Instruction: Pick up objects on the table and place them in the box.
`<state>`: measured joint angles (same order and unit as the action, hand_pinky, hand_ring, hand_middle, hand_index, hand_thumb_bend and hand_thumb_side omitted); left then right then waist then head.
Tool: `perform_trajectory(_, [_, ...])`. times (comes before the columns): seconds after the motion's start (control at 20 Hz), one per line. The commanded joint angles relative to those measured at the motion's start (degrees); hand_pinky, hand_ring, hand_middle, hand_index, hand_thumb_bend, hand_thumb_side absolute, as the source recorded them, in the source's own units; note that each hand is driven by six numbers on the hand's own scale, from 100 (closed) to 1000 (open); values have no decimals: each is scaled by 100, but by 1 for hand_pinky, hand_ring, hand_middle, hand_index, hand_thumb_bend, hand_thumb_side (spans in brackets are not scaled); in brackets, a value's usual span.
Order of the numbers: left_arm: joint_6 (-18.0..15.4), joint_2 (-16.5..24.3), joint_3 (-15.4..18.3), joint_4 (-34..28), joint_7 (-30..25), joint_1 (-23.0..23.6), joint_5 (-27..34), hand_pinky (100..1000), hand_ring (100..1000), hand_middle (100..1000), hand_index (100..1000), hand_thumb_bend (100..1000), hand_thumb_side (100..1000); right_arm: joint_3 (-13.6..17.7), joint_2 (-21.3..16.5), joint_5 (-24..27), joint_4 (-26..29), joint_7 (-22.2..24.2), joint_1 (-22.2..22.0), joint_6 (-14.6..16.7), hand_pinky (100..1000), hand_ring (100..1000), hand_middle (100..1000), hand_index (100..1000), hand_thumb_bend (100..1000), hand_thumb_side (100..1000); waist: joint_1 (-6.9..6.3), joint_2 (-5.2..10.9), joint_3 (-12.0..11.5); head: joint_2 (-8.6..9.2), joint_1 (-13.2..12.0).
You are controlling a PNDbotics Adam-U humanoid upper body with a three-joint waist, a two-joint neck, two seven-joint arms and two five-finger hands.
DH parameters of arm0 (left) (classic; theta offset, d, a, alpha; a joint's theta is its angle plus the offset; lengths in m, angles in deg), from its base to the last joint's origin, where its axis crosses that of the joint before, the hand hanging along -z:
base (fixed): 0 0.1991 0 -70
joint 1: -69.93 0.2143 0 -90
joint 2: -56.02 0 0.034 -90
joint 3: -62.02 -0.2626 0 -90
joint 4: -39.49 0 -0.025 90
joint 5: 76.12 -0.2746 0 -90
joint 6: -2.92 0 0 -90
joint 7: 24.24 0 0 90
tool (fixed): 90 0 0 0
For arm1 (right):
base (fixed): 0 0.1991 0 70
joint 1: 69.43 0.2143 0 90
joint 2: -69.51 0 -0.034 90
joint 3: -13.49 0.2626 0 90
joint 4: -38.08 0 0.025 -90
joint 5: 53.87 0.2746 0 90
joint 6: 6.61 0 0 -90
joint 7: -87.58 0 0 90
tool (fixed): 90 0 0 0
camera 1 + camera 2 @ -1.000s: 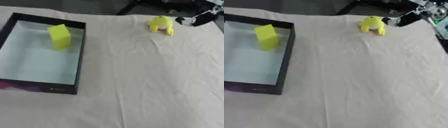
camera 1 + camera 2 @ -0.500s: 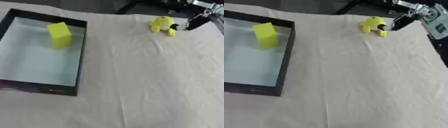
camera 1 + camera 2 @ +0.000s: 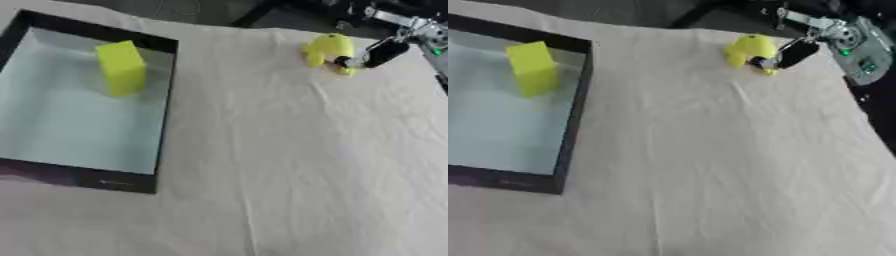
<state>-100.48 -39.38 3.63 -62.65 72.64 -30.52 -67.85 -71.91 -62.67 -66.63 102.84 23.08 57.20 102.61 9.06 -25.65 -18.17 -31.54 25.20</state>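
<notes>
A yellow arch-shaped piece (image 3: pixel 328 48) lies on the cloth-covered table at the far right. My right hand (image 3: pixel 857 46) comes in from the upper right corner. One straight black finger (image 3: pixel 381 52) reaches down-left, and its tip touches the piece's right side, by its lower leg. The hand is open, with nothing seen curled round the piece. At the left stands a black-walled box (image 3: pixel 166 107) with a pale floor. Inside it, a yellow block (image 3: pixel 121 67) stands upright near the far wall. My left hand shows in neither view.
Cream cloth (image 3: pixel 289 165) with soft creases covers the table from the box to the right edge. Beyond the far table edge are dark shapes (image 3: pixel 289 10). The table's right edge (image 3: pixel 877 125) runs close to my right arm.
My right hand has moved down-left, so its finger now touches the yellow piece instead of hanging just to its right. The piece and the box have stayed put, and the view has shifted a little.
</notes>
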Motion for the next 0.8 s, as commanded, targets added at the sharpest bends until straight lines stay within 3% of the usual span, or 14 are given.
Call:
perform_trajectory(0.05, [-9, 117, 48, -69, -7, -32, -18, 707, 536, 724, 712, 128, 610, 130, -158, 9, -42, -197, 11, -65, 975, 1000, 1000, 915, 377, 100, -17, 88, -26, 113, 56])
perform_trajectory(0.35, [-50, 92, 57, -39, -17, -28, -18, 709, 535, 725, 713, 128, 613, 275, -253, -129, -146, -804, -166, -285, 966, 1000, 1000, 908, 374, 100, 16, 7, -100, 157, 119])
perform_trajectory(0.8, [-102, 49, 55, -5, -48, -62, 1, 711, 535, 726, 714, 125, 610, 550, -476, 116, -79, -1331, -954, -476, 964, 1000, 1000, 903, 333, 100, 9, -85, -194, 271, 194])
